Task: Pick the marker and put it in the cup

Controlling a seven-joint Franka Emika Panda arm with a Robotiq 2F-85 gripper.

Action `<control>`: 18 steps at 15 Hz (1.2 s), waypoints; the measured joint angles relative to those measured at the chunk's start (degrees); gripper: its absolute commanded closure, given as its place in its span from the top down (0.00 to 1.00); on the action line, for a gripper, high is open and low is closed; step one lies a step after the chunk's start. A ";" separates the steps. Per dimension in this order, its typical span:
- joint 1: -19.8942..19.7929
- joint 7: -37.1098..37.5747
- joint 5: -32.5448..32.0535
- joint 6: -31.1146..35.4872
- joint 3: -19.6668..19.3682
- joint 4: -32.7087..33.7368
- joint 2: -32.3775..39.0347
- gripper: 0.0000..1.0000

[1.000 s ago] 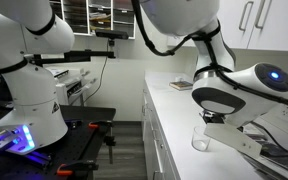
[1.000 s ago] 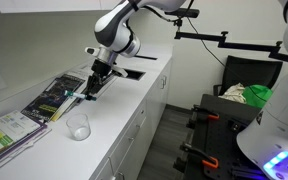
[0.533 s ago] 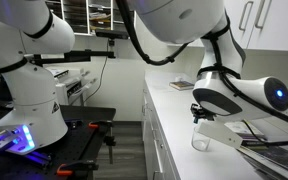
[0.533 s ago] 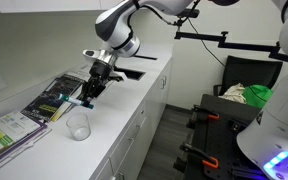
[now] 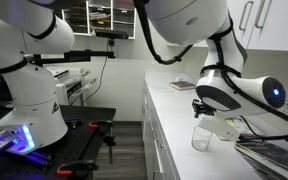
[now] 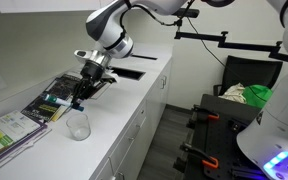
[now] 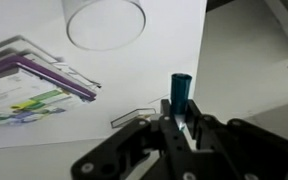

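My gripper (image 7: pixel 177 122) is shut on the marker (image 7: pixel 178 95), a dark blue pen that sticks out ahead of the fingers. The clear cup (image 7: pixel 106 22) stands on the white counter ahead of it, its round rim seen from above at the top of the wrist view. In an exterior view the gripper (image 6: pixel 81 97) hangs just above and a little behind the cup (image 6: pixel 78 125), the marker held roughly level. In an exterior view the cup (image 5: pixel 201 137) stands under the gripper (image 5: pixel 206 122) near the counter's front edge.
Magazines lie on the counter beside the cup (image 6: pixel 56 99), with more papers nearer the camera (image 6: pixel 6 132); they also show in the wrist view (image 7: pixel 34 85). A black tray (image 6: pixel 129 73) lies further along the counter. The counter's front edge (image 6: pixel 124 130) drops to drawers.
The gripper with the marker has moved along the counter toward the cup and now hangs almost over it. The cup has not moved.
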 measured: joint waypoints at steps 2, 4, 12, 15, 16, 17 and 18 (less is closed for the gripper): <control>1.75 0.00 0.13 -0.02 -1.44 0.96 0.34 0.05; 4.03 0.00 0.14 -0.02 -3.18 2.20 0.69 0.05; 15.70 0.11 1.92 0.51 -11.25 12.98 1.86 0.05; 18.09 -0.87 4.64 -1.13 -13.11 17.57 4.36 0.05; 18.31 -1.79 5.71 -2.52 -13.17 19.11 5.39 0.05; 18.39 -2.66 6.68 -4.16 -13.19 20.58 6.35 0.05; 18.40 -3.45 7.52 -5.88 -13.25 21.96 7.19 0.05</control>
